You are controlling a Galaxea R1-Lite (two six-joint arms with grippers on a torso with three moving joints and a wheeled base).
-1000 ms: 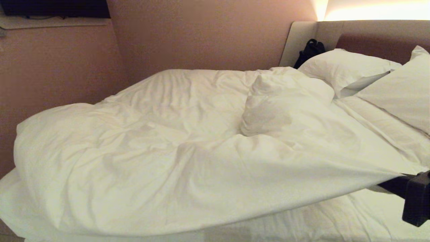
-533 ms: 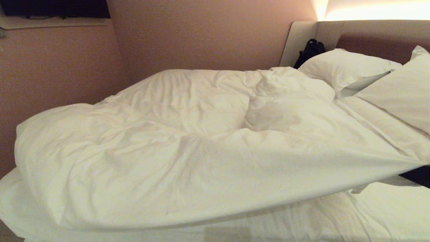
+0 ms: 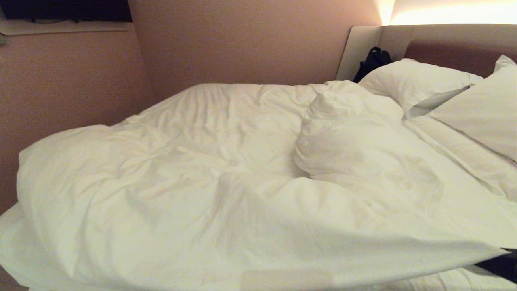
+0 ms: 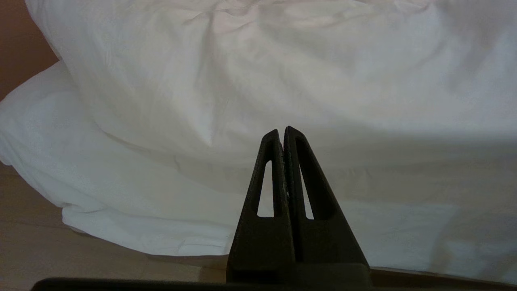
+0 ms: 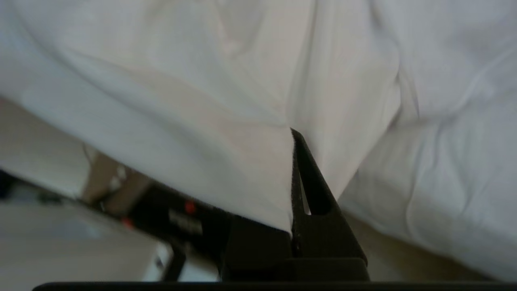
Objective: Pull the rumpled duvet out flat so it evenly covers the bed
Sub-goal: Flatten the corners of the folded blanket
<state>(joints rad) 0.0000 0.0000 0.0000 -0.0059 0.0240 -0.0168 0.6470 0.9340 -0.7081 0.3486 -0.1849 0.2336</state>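
The puffy white duvet (image 3: 210,173) lies wrinkled over the bed (image 3: 444,44), with a raised lump (image 3: 343,133) right of its middle. Its near right corner is stretched out low toward the bed's near edge. My right gripper (image 5: 291,131) is shut on that corner's fabric, which drapes over one finger and hides it. In the head view only a dark piece of the right arm (image 3: 500,264) shows under the corner at the bottom right. My left gripper (image 4: 282,130) is shut on nothing and points at the duvet (image 4: 258,81) hanging over the bed's near side.
Two white pillows (image 3: 416,83) (image 3: 480,109) lean on the headboard at the right. A black bag (image 3: 373,60) sits in the far corner. A pink wall runs along the bed's far side. The sheeted mattress corner (image 4: 60,169) and wooden floor (image 4: 36,254) show low on the left.
The held duvet corner has dropped lower and nearer, so the duvet's near edge now hides the bare sheet at the front. The right gripper has slid out at the lower right.
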